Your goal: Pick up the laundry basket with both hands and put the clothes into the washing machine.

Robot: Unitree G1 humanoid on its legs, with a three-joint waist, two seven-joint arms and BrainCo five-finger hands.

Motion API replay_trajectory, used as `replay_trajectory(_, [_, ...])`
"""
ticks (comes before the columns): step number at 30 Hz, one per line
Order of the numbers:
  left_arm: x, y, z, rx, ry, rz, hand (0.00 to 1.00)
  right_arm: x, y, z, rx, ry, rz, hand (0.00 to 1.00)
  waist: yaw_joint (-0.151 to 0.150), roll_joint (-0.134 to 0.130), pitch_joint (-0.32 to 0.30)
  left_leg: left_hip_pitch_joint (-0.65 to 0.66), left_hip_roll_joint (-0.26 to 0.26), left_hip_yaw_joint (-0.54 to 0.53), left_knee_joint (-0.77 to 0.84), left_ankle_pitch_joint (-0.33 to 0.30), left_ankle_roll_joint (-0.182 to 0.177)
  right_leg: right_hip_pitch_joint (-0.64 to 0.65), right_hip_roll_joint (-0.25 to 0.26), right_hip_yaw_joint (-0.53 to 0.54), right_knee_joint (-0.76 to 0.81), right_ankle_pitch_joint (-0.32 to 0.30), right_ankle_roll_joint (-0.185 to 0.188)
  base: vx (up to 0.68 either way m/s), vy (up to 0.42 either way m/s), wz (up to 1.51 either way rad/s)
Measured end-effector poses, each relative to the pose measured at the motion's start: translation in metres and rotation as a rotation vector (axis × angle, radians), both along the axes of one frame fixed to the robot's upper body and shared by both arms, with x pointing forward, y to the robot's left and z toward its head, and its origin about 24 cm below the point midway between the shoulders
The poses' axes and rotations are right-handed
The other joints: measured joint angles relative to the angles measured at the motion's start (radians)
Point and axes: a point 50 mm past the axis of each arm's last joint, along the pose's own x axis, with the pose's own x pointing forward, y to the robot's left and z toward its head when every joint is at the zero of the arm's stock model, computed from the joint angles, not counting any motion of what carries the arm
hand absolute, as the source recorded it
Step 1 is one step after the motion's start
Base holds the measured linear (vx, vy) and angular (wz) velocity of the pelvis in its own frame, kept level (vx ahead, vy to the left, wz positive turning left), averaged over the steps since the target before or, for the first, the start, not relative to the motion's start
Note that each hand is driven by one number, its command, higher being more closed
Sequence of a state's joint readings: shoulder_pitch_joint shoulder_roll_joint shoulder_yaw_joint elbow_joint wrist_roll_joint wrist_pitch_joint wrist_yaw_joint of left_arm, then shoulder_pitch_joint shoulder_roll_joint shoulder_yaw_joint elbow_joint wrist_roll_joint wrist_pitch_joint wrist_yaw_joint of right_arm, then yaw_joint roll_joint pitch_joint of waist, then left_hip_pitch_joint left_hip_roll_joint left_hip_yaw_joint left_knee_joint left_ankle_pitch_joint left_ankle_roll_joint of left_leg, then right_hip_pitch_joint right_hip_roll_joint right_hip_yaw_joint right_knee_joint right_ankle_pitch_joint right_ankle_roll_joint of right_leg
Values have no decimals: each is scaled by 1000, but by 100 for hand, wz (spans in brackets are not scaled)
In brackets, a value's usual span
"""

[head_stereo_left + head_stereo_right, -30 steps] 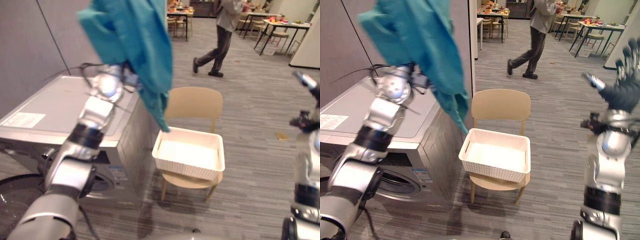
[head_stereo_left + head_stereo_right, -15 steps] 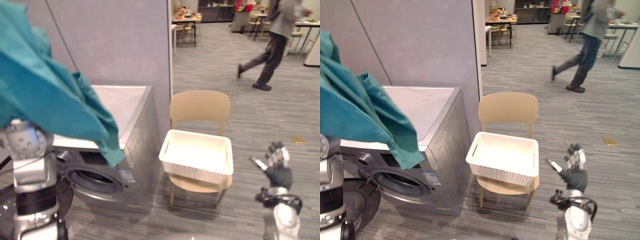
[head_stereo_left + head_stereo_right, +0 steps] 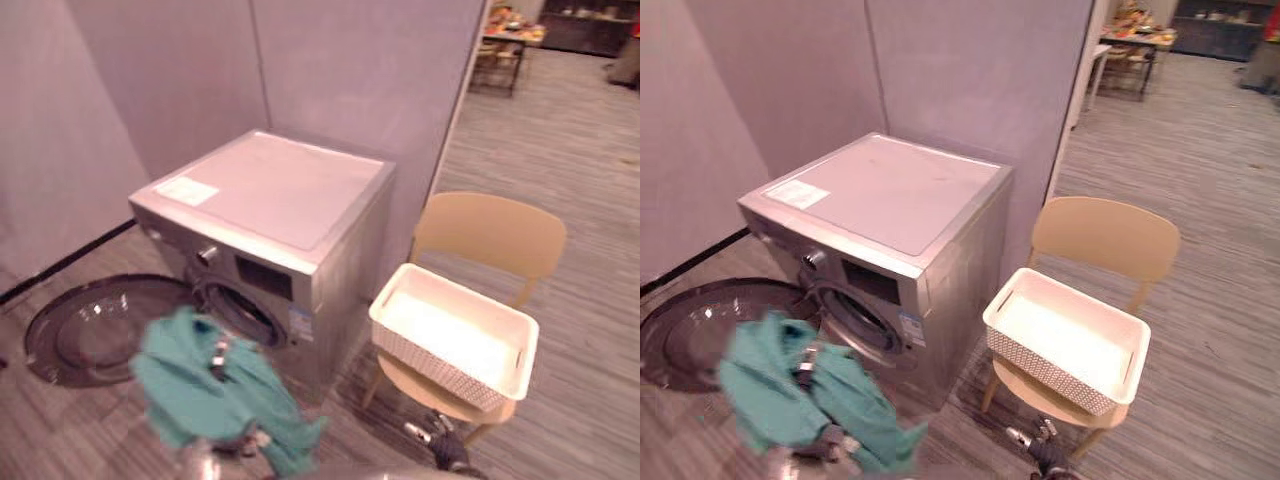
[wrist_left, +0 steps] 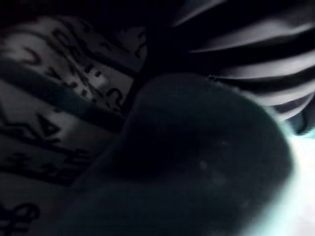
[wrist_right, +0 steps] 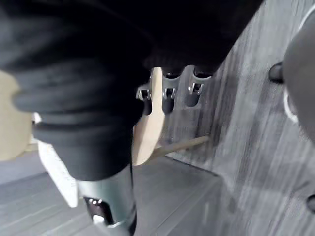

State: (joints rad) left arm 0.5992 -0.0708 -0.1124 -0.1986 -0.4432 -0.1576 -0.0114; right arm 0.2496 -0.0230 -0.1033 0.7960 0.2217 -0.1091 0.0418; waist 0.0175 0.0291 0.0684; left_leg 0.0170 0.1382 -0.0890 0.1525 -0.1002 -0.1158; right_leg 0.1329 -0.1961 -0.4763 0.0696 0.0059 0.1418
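A teal garment (image 3: pixel 205 395) hangs bunched low in front of the washing machine (image 3: pixel 270 190), just below its round door opening (image 3: pixel 240 312). My left hand (image 3: pixel 218 353) is wrapped inside the cloth, with only a metal glint showing; the left wrist view is dark with cloth (image 4: pixel 197 162) pressed against it. The white laundry basket (image 3: pixel 430 358) sits empty on a tan chair (image 3: pixel 490 235) to the right of the machine. My right hand (image 3: pixel 445 452) hangs low beside the chair, its fingers (image 5: pixel 168 93) straight and holding nothing.
The machine's glass door (image 3: pixel 90 330) is swung wide open and low to the floor on the left. Grey partition walls (image 3: pixel 350 70) stand behind the machine. Grey plank floor (image 3: pixel 590 300) stretches to the right past the chair, with tables far back.
The camera has swung left and down. The teal garment dropped from high up to low before the machine's opening. My right hand sank to the bottom edge. The walking person left view.
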Motion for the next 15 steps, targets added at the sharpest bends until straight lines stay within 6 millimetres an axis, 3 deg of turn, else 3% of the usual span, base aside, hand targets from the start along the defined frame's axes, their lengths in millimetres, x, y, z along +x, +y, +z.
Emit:
replay_trajectory(2, [5, -13, -1, -27, 1, -72, 100, -1, -5, -3, -26, 32, -13, 0, 0, 0, 15, -42, -17, -62, 2, 17, 0, -19, -27, -70, 62, -37, -4, -35, -43, 116])
replay_trajectory(3, [9, -14, 1, -33, -14, -74, 100, 1, -9, -4, -45, 50, -6, 0, 14, 1, 17, -75, -17, -64, 10, 11, 20, -41, -42, -95, 113, -62, -15, -20, -23, 83])
replay_trajectory(4, [11, -12, 2, -31, -20, -71, 100, 4, -10, -5, -49, 53, -5, 0, 21, 6, 17, -89, -14, -42, 17, 5, 58, -56, -50, -99, 130, -67, -19, -8, -3, 44])
replay_trajectory(5, [17, -10, 4, -28, -42, -70, 100, 11, -9, -5, -57, 53, -10, 0, 25, -9, 30, -108, 5, 30, 28, -12, 126, -69, -70, -108, 148, -68, -23, 29, -7, 44])
replay_trajectory(6, [23, -7, 6, -14, -59, -71, 100, 16, -9, -4, -62, 48, -11, 0, 21, -13, 46, -129, 41, 91, 59, -15, 128, -74, -89, -133, 158, -71, -28, 28, 1, 50])
replay_trajectory(9, [35, -10, 9, -18, -87, -77, 100, 22, -13, -3, -83, 49, -14, 0, 16, 10, 47, -204, 101, 138, 227, -21, 136, -80, -112, -158, 185, -73, -27, 35, 65, 32])
replay_trajectory(10, [37, -11, 10, -20, -97, -81, 100, 25, -12, -3, -79, 45, -14, 0, -1, 9, 47, -215, 139, 168, 284, -28, 147, -72, -129, -165, 191, -69, -16, 85, 227, 23])
replay_trajectory(12, [45, -13, 11, -21, -108, -94, 100, 25, -13, -3, -74, 47, -46, 0, -10, 7, 31, -214, 109, 205, 274, -83, 66, -63, -165, -179, 184, -42, 31, 101, 300, 41])
replay_trajectory(13, [48, -15, 12, -15, -115, -107, 100, 24, -11, -4, -65, 54, -68, 0, -12, -13, 26, -226, 84, 201, 269, -79, 12, -61, -186, -188, 165, -27, 46, 83, 228, 45])
replay_trajectory(15, [53, -14, 11, 0, -110, -116, 100, 19, -6, -7, -40, 76, -92, 0, -5, -35, 27, -252, 47, 200, 299, -89, 14, -49, -206, -202, 122, 15, 41, 50, 264, 35])
